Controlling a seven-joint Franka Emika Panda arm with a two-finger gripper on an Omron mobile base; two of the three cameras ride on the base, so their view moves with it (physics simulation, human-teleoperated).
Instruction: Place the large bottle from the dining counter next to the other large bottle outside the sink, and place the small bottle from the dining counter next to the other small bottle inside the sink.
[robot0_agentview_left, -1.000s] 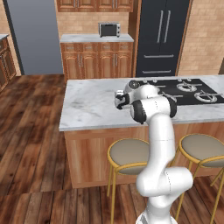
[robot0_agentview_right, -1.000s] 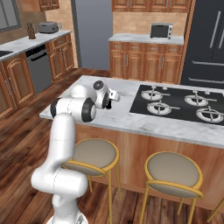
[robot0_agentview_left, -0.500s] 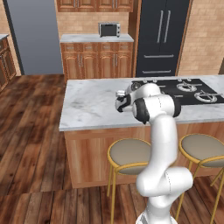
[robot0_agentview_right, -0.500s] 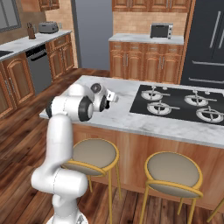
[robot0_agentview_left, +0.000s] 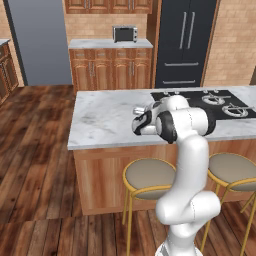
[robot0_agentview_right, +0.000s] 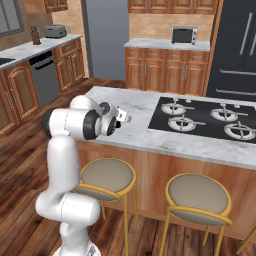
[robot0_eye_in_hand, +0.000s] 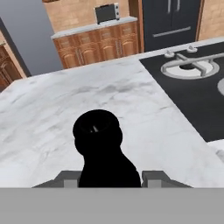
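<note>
GRIP: gripper (robot0_eye_in_hand: 109, 177) pinching dark bottle (robot0_eye_in_hand: 101, 151) at its body | LOCATION: held above dining counter (robot0_eye_in_hand: 52, 113), beside stove plate (robot0_eye_in_hand: 197, 87) | RISK: slip or tilt during transport if pinch loosens or base jolts.

The long island surface (robot0_agentview_left: 110, 117) has a white-grey veined marble top, light reddish wooden sides and a flat black stove plate (robot0_agentview_right: 200, 117) with pale grey burner rings. Between the hand's (robot0_eye_in_hand: 109, 177) grey fingers (robot0_eye_in_hand: 153, 178) stands a dark, near-black glass bottle (robot0_eye_in_hand: 103, 153) with a round black cap. Two round stools (robot0_agentview_left: 148, 175) show tan seats on golden-yellow metal frames above a dark brown plank floor (robot0_agentview_left: 35, 150).
</note>
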